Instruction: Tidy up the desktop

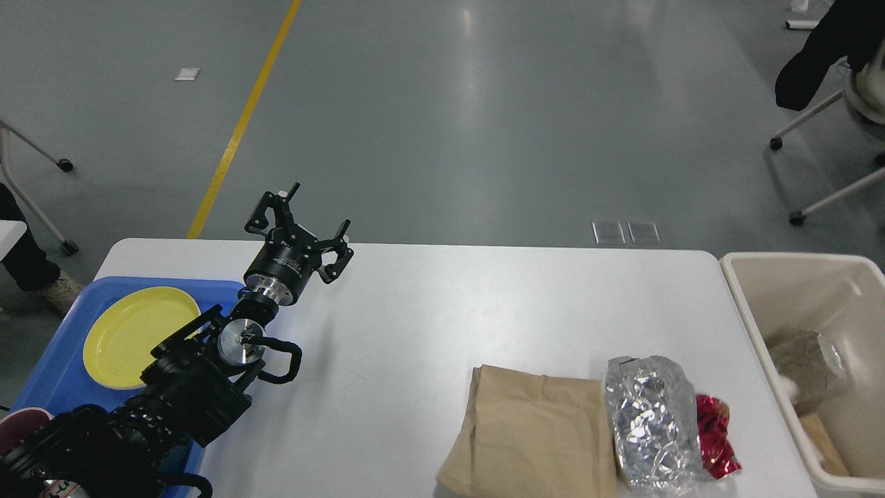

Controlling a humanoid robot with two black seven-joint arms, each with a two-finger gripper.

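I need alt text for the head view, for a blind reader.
A white desktop holds a brown paper bag, crumpled foil and a red wrapper. The left hand hovers open beside a blue tray with a yellow plate.

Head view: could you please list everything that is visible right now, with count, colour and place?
desktop: one, white, centre of view
tray: one, blue, left end of the desktop
plate: one, yellow, lying in the tray
cup: one, dark red, near corner of the tray, partly cut off
paper bag: one, brown, flat on the near right of the desktop
foil wrapper: one, silver, crumpled, overlapping the bag's right edge
red wrapper: one, shiny red, beside the foil
bin: one, beige, right of the desktop, holding crumpled waste
floor line: one, yellow, far left
left gripper: one, black, open, above the desktop's far left edge
right gripper: not in view
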